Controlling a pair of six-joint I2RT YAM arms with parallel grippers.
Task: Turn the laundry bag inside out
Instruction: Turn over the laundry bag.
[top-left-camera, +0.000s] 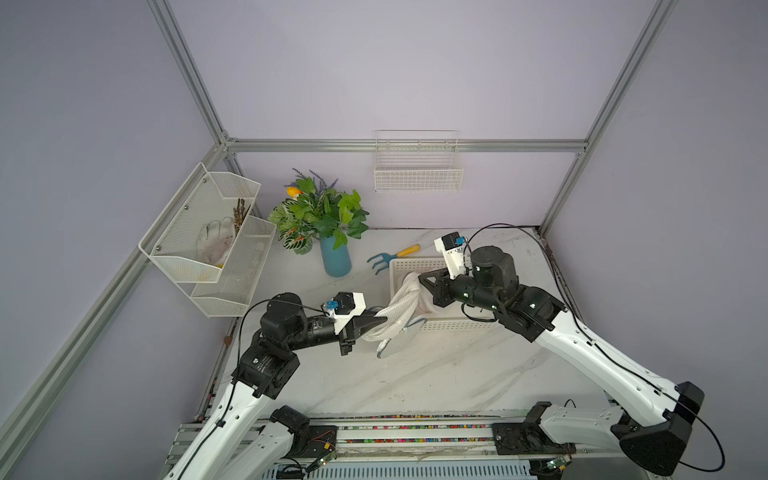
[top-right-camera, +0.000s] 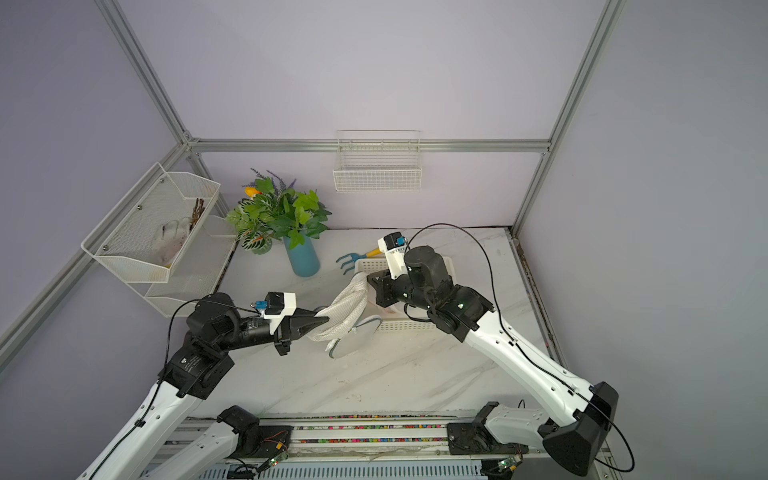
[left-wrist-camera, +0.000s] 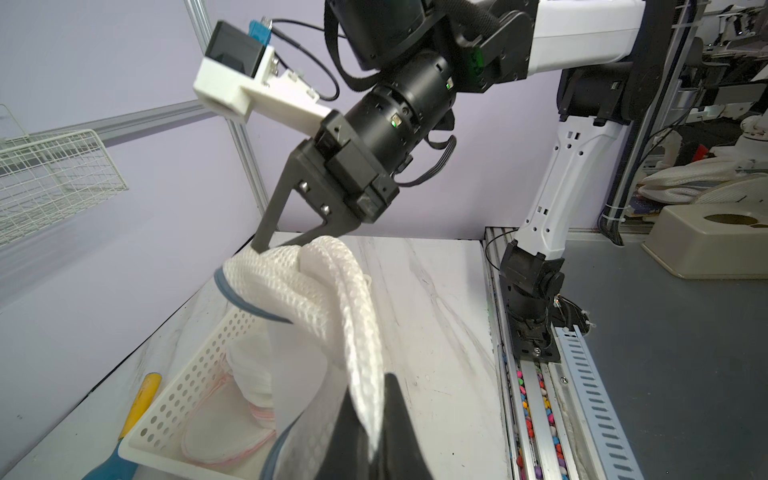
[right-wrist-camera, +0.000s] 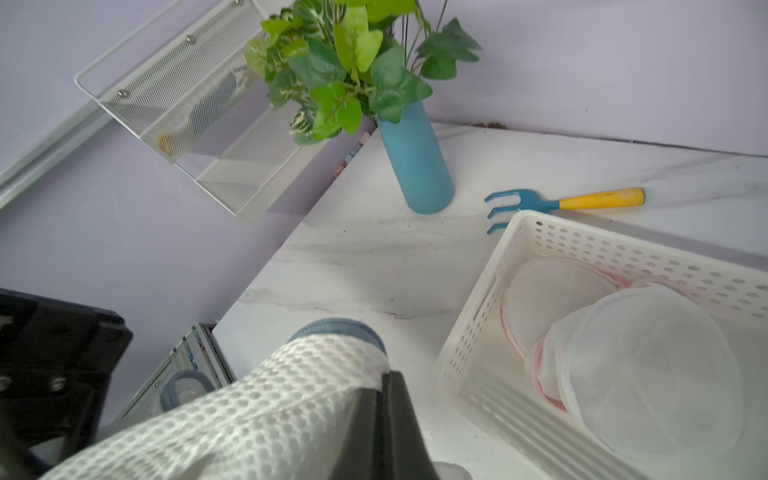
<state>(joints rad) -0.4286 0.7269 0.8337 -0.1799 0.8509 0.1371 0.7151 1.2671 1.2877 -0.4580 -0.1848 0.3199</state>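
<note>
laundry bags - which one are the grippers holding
The blue-trimmed mesh bag, stretched between left gripper and right gripper; the pink-trimmed bags lie in the basket.

The white mesh laundry bag (top-left-camera: 399, 307), grey-blue trimmed, is hanging bunched and twisted above the surface (top-left-camera: 436, 365), one round panel drooping.

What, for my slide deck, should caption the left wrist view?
Both arms' jaws grip the twisted mesh laundry bag above the white basket.

We see the basket (top-left-camera: 457, 325) at two o'clock on the desk (top-left-camera: 436, 374), laundry bag (top-left-camera: 399, 307) above its nine o'clock rim.
</note>
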